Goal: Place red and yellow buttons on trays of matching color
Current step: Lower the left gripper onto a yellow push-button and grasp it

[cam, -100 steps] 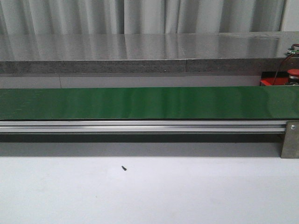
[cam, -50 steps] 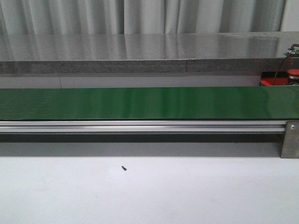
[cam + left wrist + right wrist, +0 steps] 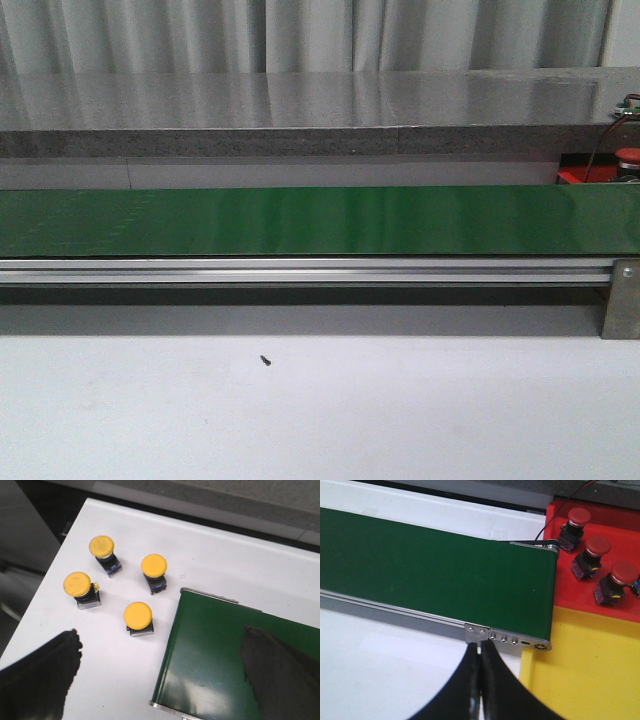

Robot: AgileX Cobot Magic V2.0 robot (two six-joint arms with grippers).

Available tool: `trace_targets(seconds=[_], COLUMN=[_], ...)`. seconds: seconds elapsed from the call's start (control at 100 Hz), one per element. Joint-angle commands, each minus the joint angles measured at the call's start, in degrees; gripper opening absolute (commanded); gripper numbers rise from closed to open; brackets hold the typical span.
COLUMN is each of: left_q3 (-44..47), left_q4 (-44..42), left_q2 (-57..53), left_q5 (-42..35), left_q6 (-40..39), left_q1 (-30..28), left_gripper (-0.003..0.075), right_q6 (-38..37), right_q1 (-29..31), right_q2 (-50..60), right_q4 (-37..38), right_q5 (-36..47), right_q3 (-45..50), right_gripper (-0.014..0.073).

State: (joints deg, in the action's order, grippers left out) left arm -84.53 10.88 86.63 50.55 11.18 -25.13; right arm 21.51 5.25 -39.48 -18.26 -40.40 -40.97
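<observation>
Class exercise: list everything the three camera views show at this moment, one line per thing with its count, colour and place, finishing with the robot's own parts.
Yellow buttons: four, yellow caps, on the white table beside the belt's end.
Red buttons: three in full view, red caps, on the red tray.
Red tray: one, past the belt's other end.
Yellow tray: one, empty, next to the red tray.
Green belt: one, across the table.
Left gripper: black, open.
Right gripper: black, shut, empty.

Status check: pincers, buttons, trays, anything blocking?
Left pincer open, empty; right pincer shut, empty. Four yellow buttons on white table, untouched. Three red buttons on red tray; yellow tray bare. Green belt clear.
</observation>
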Motion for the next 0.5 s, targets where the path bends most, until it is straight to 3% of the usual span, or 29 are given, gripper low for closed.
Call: trace_targets(seconds=[0.0, 0.14, 0.49], left_q3=[-6.87, -11.77, -13.32], left_q4=[0.80, 0.91, 0.81], left_q2=[4.40, 12.34, 23.70], left_q5=[0.59, 1.11, 0.55], left_q6=[-1.65, -1.65, -1.65], left_q1=[-1.44, -2.08, -2.21], left_gripper=[0.0589, 0.0533, 0.0533], right_q6=[0.40, 0.40, 0.40], right_q1=[-0.12, -0.12, -0.12], right_q2=[0.16, 0.16, 0.16], right_q4=[-0.50, -0.50, -0.50], right_q5=[3.31, 3.31, 3.31], right_q3=[-1.42, -1.42, -1.42], right_gripper=[-0.0070, -0.0070, -0.0070])
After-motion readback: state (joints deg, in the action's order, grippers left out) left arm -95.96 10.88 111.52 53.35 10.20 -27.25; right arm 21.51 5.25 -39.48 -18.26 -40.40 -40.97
